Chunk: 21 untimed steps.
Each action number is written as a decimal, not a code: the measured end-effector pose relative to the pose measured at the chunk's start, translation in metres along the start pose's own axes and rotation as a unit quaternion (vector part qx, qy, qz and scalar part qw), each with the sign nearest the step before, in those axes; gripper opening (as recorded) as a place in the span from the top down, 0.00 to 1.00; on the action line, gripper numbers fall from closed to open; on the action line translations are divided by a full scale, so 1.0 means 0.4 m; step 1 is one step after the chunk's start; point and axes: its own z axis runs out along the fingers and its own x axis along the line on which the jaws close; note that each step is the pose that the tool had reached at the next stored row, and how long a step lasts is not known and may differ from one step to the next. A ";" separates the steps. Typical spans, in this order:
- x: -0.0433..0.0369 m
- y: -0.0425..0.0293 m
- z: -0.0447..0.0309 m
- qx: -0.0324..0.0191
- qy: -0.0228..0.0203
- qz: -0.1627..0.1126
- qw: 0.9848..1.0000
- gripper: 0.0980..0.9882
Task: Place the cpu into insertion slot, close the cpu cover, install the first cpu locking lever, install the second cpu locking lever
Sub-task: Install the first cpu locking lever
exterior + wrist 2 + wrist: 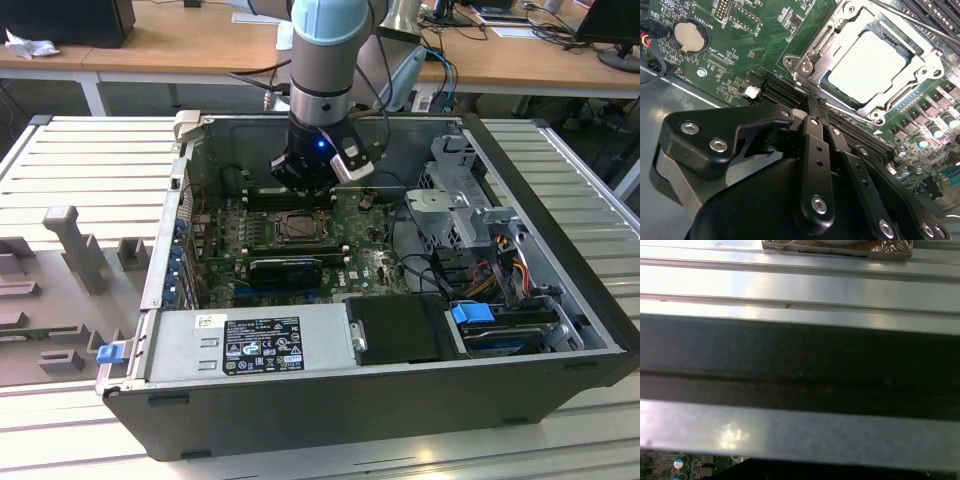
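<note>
— Inside the open computer case (pixel 560 300), what is the arm doing?

— It hangs over the green motherboard (pixel 370 265), and its gripper (pixel 305 180) sits just beyond the far edge of the insertion slot (pixel 297 228) in the exterior view. In the second wrist view the gripper (pixel 812 102) points its tips toward the near rim of the socket.

— How do the fingers stand?

— Drawn together, the black fingers (pixel 812 165) lying side by side with no gap showing at the tips. Nothing is gripped between them.

— And the cpu?

— The cpu (pixel 867 62) lies flat in the insertion slot (pixel 837 82), its pale metal top showing through the central cut-out. The cpu cover (pixel 927 62) is down over it, its silvery frame lying around the chip's edges.

— The locking levers?

— A thin metal rod (pixel 900 15) runs along the far side of the socket. Whether it is latched I cannot tell.

— What else is nearby?

— A round coin battery (pixel 689 36) sits on the board, well apart from the socket. Long black memory slots (pixel 785 90) run beneath the gripper's fingers, alongside the socket. In the exterior view a black drive cage (pixel 400 328) and a labelled power supply (pixel 250 345) fill the case's near side.
</note>
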 end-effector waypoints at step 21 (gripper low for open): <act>-0.003 -0.004 0.005 0.003 0.000 0.003 1.000 0.99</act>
